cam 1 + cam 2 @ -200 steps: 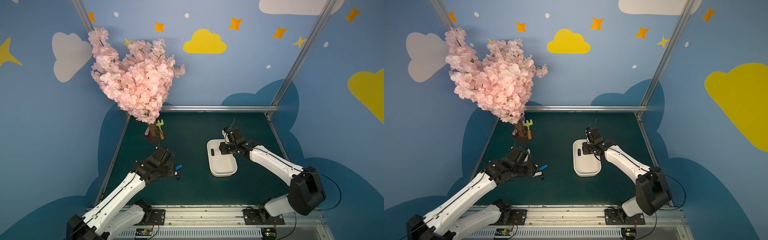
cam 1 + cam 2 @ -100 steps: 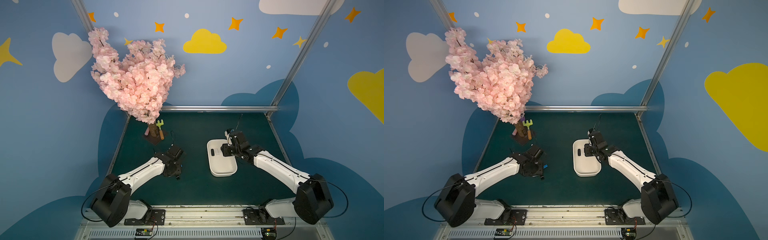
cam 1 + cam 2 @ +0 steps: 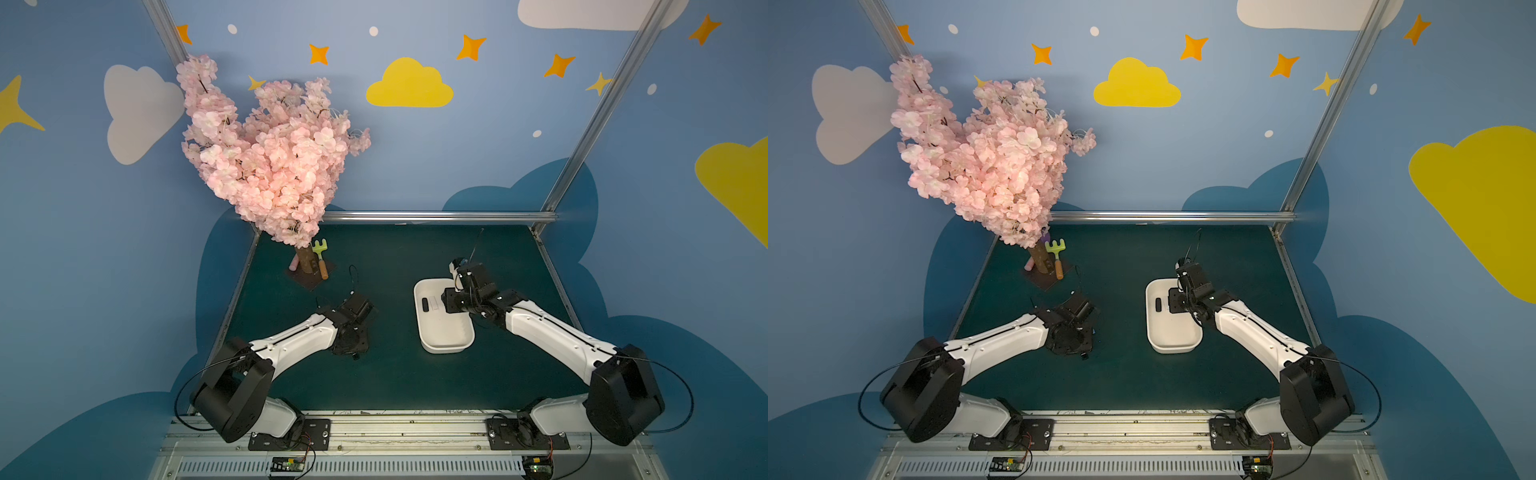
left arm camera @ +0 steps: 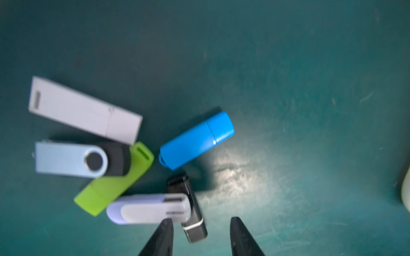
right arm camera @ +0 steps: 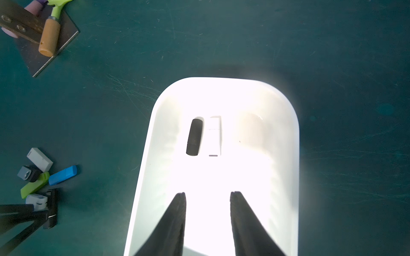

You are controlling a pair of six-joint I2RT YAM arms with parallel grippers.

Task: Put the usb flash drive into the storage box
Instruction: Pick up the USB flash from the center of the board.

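A dark green table (image 3: 395, 257) is sitting inside blue walls painted with clouds and stars, and a pink blossom tree (image 3: 270, 158) and a toy rake (image 3: 320, 253) are standing at its far left corner. The box (image 3: 444, 347), white, shallow and round-cornered, is lying right of centre. In both top views the left arm's wrist is covering nearly all of the loose drives. The left wrist view is showing them fanned on the table, well apart from the box: a long white drive (image 4: 84, 109), a swivel drive (image 4: 75, 159) overlapping a green drive (image 4: 115, 184), a blue drive (image 4: 196, 140), a lilac drive (image 4: 150, 210) and a glossy black drive (image 4: 188, 206). The left gripper (image 4: 200, 219) is hovering with fingers (image 4: 163, 239) spread, and the glossy black drive's end is lying between them, ungripped. The right wrist view is showing the box's glaring inside, where a matte black drive (image 5: 194, 137) and a plain white drive (image 5: 214, 135) are lying side by side. The right gripper (image 5: 207, 192) is hanging over it, fingers (image 5: 175, 221) spread and empty.
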